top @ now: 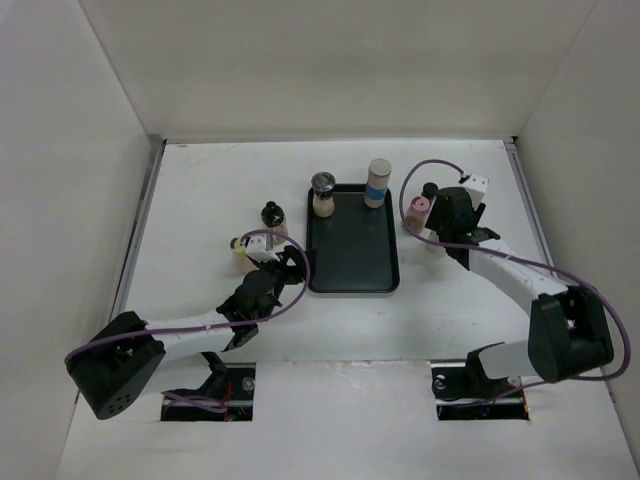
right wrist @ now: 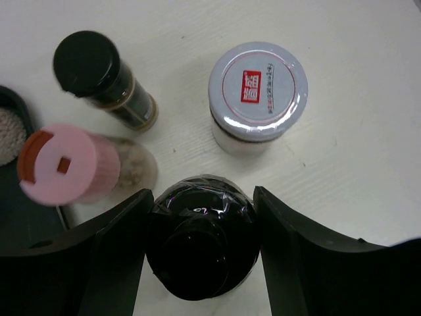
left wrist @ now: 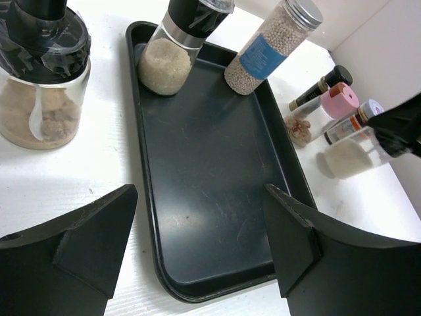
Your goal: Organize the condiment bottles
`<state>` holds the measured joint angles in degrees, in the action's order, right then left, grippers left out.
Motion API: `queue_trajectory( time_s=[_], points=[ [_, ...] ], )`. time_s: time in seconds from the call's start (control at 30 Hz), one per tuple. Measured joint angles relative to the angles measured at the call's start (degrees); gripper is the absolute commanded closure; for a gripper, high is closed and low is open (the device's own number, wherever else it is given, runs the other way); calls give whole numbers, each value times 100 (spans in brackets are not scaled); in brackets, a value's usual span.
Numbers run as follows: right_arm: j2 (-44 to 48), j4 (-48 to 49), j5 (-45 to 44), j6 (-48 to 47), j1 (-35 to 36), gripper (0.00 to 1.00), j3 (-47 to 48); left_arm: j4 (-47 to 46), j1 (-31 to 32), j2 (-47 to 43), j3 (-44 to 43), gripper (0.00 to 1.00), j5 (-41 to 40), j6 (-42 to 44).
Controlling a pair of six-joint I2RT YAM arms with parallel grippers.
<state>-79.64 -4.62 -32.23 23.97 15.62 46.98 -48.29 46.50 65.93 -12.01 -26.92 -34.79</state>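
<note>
A black tray (top: 352,270) lies in the middle. On its far end stand a black-capped grinder with pale grains (top: 322,194) (left wrist: 172,46) and a tall blue-labelled jar (top: 376,183) (left wrist: 268,49). Left of the tray stand a black grinder with brown contents (top: 271,215) (left wrist: 41,92) and a cream-capped bottle (top: 239,246). My left gripper (top: 284,263) (left wrist: 199,230) is open and empty over the tray's near left corner. My right gripper (top: 440,228) (right wrist: 202,224) is shut on a black-capped bottle (right wrist: 200,253) right of the tray. Beside it stand a pink-capped shaker (right wrist: 66,164) (top: 421,209), a slim black-capped bottle (right wrist: 99,76) and a white jar with a silvery lid (right wrist: 258,92).
White walls close in the table on the left, back and right. The tray's bare middle (left wrist: 210,158) shows light scratches. The right-hand bottles (left wrist: 332,108) stand close together just off the tray's right rim.
</note>
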Motion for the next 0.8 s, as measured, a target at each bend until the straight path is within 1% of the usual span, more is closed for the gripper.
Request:
queue_trajectory(
  time_s=[0.13,0.2,0.27,0.37,0.5,0.67,0.8],
  points=[
    [629,-363,-98,-11,479,57,17,-4,-39,26,0,25,15,-20],
    [713,-442,-131,-15,857,57,179,2,-59,28,0,25,17,-28],
    [599,-435,-101,-11,1189,57,380,0,-76,28,0,25,15,-37],
    [74,-356,52,-17,1587,57,879,0,-111,33,0,26,17,-59],
    [-955,28,315,-105,1930,57,1602,2,-118,26,0,25,15,-66],
    [-2050,385,496,-304,2127,57,2304,4,-149,28,0,25,11,-76],
    [-2623,503,555,-435,2166,56,2682,4,-149,28,0,25,7,-79]
  ],
)
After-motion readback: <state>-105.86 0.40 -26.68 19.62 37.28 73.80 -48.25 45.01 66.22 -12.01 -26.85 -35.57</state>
